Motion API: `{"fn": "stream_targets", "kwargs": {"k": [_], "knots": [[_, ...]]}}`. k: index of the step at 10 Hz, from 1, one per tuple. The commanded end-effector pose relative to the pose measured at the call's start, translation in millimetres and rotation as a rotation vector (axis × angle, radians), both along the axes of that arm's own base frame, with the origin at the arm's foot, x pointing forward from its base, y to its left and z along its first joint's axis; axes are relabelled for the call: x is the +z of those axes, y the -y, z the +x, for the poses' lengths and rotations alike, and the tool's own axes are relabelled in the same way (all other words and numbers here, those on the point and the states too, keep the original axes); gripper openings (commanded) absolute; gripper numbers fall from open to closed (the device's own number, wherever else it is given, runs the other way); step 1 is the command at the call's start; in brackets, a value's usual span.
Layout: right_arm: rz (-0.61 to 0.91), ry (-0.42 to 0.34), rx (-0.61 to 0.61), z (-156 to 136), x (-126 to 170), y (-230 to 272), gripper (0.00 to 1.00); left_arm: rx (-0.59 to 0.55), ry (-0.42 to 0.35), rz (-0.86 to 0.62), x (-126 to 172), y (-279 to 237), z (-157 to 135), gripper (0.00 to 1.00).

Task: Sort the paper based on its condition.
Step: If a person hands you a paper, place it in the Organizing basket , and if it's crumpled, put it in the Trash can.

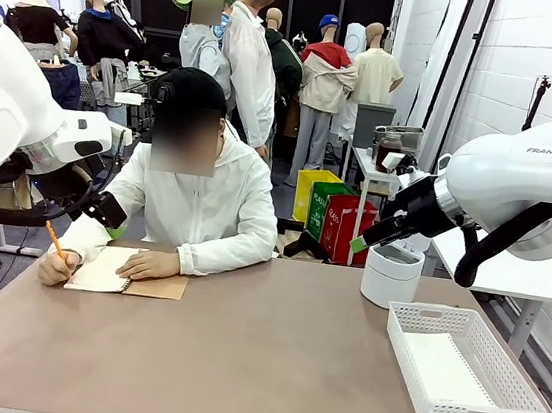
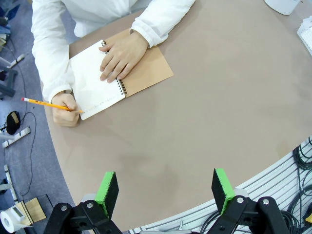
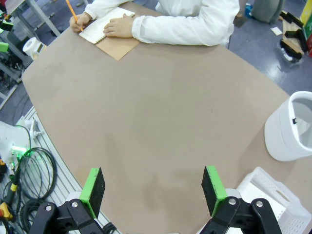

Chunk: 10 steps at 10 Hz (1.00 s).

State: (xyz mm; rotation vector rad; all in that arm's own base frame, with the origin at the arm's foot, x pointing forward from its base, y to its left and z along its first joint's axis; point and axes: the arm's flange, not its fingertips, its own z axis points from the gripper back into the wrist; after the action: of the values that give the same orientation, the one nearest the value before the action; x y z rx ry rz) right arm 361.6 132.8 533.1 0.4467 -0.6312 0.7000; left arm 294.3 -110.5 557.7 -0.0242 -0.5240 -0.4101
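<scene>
Item 1, near: my left gripper (image 2: pixel 165 191), black with green-padded fingers (image 2: pixel 108 189), spread wide and grasping nothing, hangs over the near counter edge. My right gripper (image 3: pixel 153 191), same make, fingers (image 3: pixel 93 187) released and apart, hangs likewise above bare brown surface.

Item 2: the brown round-edged counter (image 1: pixel 266 367). I see a broad open stretch across its middle and near side, with nothing lying in the way.

Item 3, right side: white rectangular plastic mesh basket (image 1: pixel 510 396), near the counter's right edge. A smooth white sheet of paper (image 1: pixel 447 374) lies flat on its floor.

Item 4, behind the basket: white cylindrical bin (image 1: pixel 391 274), open-topped; I cannot tell what it holds.

Item 5, far left: spiral-bound notebook with brown cardboard cover (image 2: pixel 146 73), open on a white page (image 2: pixel 92 87), at the far edge. The person's one hand (image 2: pixel 119 56) presses the page flat; the other hand (image 2: pixel 66 108) holds a yellow pencil (image 2: pixel 48 104) with its tip on the page.

Item 6, far side: the person in a white jacket (image 1: pixel 211 199), seated, leaning over the notebook.
</scene>
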Motion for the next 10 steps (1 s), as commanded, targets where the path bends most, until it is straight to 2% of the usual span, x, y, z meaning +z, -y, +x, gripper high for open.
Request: {"fn": "stream_targets", "kwargs": {"k": [1,10], "knots": [[0.008,-0.004,0.001,0.3,0.4,-0.8,1.0,-0.001,0.0,-0.001,0.2,0.0,-0.1,1.0],[0.008,-0.004,0.001,0.3,0.4,-0.8,1.0,-0.001,0.0,-0.001,0.2,0.0,-0.1,1.0]]}}
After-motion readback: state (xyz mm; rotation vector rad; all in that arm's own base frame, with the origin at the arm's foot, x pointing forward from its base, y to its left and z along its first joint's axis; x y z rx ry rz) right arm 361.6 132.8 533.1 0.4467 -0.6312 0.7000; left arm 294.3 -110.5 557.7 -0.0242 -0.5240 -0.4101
